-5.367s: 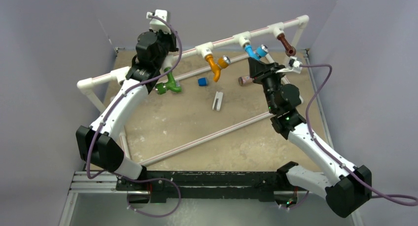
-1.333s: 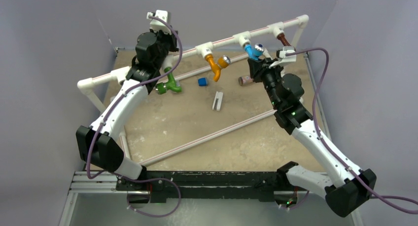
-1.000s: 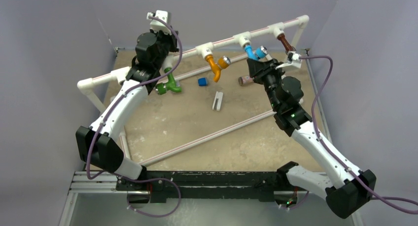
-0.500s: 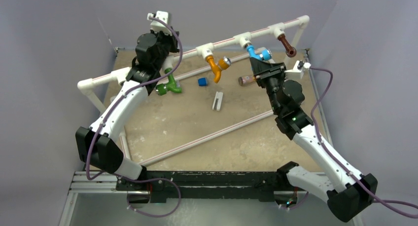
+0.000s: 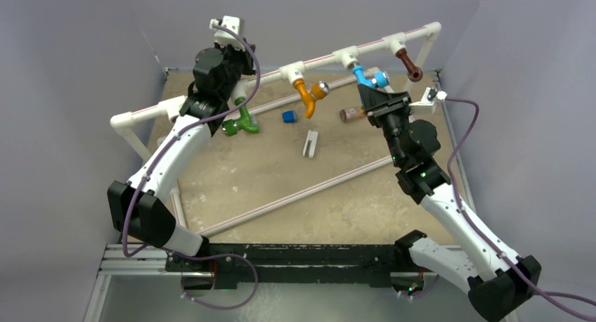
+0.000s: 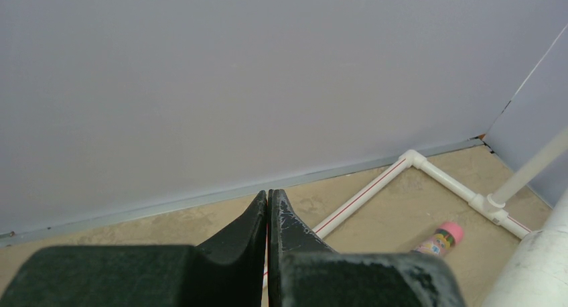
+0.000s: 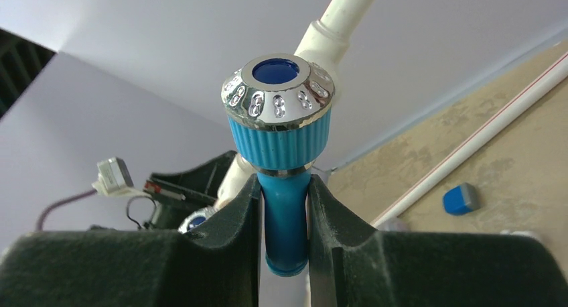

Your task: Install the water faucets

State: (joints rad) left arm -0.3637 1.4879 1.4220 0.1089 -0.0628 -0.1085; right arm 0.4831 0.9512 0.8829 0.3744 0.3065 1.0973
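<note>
– Up at the far rail, how is the right arm set?

– It reaches from its base at the near right corner across the bench [image 5: 281, 174], with the elbow bent and the forearm pointing at the white pipe rail [image 5: 323, 58]. The right claw [image 7: 283, 186] is clamped on the blue faucet [image 7: 281, 146], one finger on each side of its smooth stem.

– What does that faucet look like?

– A ribbed blue collar sits above the stem. On top of it is a chrome knob with faceted studs around the rim and a blue centre. From overhead, the faucet hangs just below a white tee on the rail, between the orange faucet [image 5: 306, 97] and the brown faucet [image 5: 407, 63].

– And the left arm?

– It rises from the near left and bends up to the rail's left part, with the wrist high. The left claw [image 6: 268, 200] has its fingers pressed together, holding nothing, and it faces the back wall.

– Where are the other faucets?

– The orange one, with a silver knob, hangs under its own tee. The brown one hangs under the tee nearest the far right corner. The green faucet [image 5: 241, 118] sits just below the left wrist, but I cannot tell whether it is seated in a fitting.

– Anything loose?

– A blue cube [image 5: 288, 116] and a brown cylinder with a pink cap [image 5: 349, 114] lie on the bench.
</note>
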